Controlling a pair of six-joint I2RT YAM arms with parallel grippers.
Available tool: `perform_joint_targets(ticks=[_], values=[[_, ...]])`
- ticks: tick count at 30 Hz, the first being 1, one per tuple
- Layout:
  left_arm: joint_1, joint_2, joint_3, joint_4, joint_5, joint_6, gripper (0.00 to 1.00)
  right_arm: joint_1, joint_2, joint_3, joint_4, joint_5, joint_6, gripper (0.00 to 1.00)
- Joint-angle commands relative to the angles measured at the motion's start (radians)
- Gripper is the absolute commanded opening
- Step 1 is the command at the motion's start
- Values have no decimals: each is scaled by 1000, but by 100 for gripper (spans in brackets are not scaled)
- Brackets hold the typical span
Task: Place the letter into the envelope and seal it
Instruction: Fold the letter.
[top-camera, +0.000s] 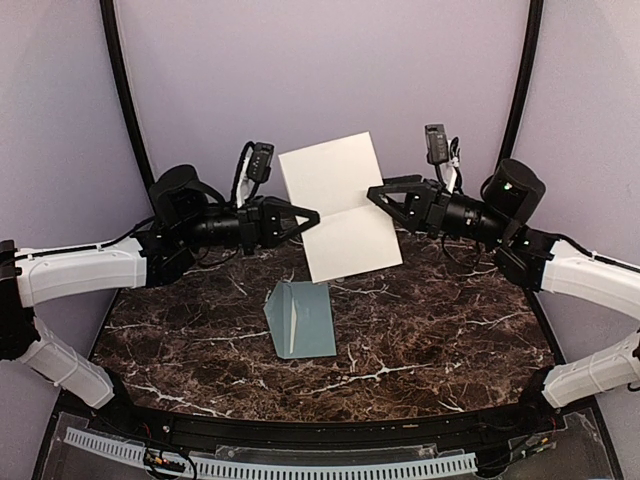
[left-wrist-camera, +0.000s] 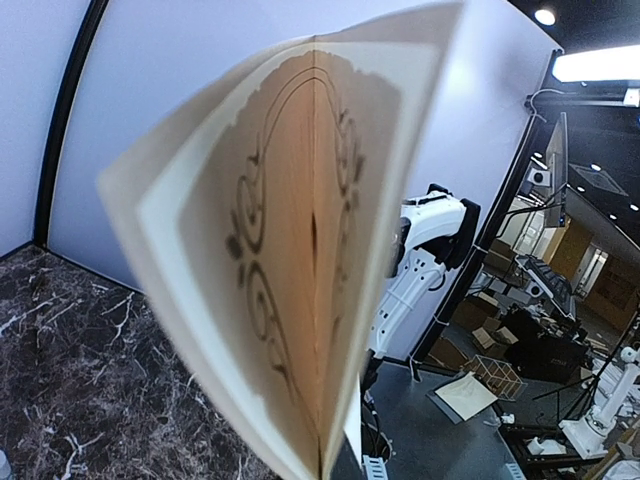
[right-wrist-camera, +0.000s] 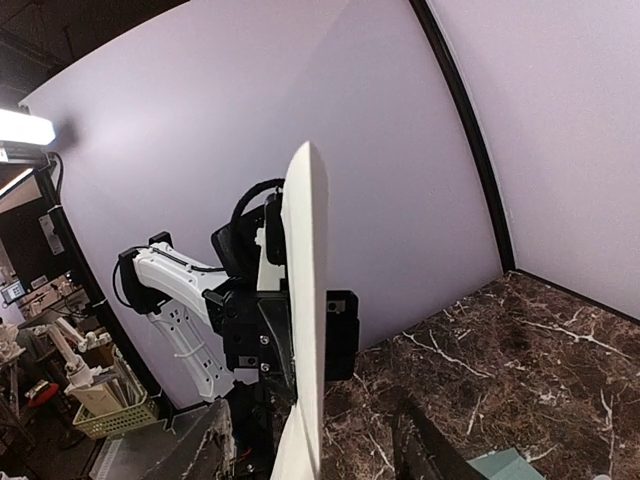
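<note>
Above the desk, a letter hangs between two arms.
Left gripper has its jaws pinched tight on the left edge of the letter, a pale creased sheet held upright in the air, brown scrollwork on its inner face. Right gripper sits at the sheet's right edge, jaws parted and not closed on it. Down on the dark marbled desk, the envelope lies flat just below the sheet, touched by neither arm.

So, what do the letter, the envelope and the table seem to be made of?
The letter: matte cream paper, it bends at a crease, brown print inside. The envelope: thin blue-grey paper, matte, sharp folds. The table: dark marble look, white veins, slight gloss; maybe stone, maybe laminate.
</note>
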Motion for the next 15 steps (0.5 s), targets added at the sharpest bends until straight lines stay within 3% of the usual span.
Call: perform_joint_targets(ticks=[1,8,12,13,14,15], values=[[5,-4,29,-109,16,64,0,-7,15,63,-9,-17,-24,48],[6,-4,32,-162,45,95,0,-7,68,109,-24,-51,-21,31],[6,-5,33,-169,53,99,1,-7,81,109,-24,-56,-15,6],[5,-6,31,-165,52,98,10,-7,79,105,-25,-48,-15,0],[5,-6,30,-162,49,95,16,-7,77,101,-24,-42,-15,0],[5,-8,28,-153,47,93,30,-8,76,99,-26,-36,-18,0]])
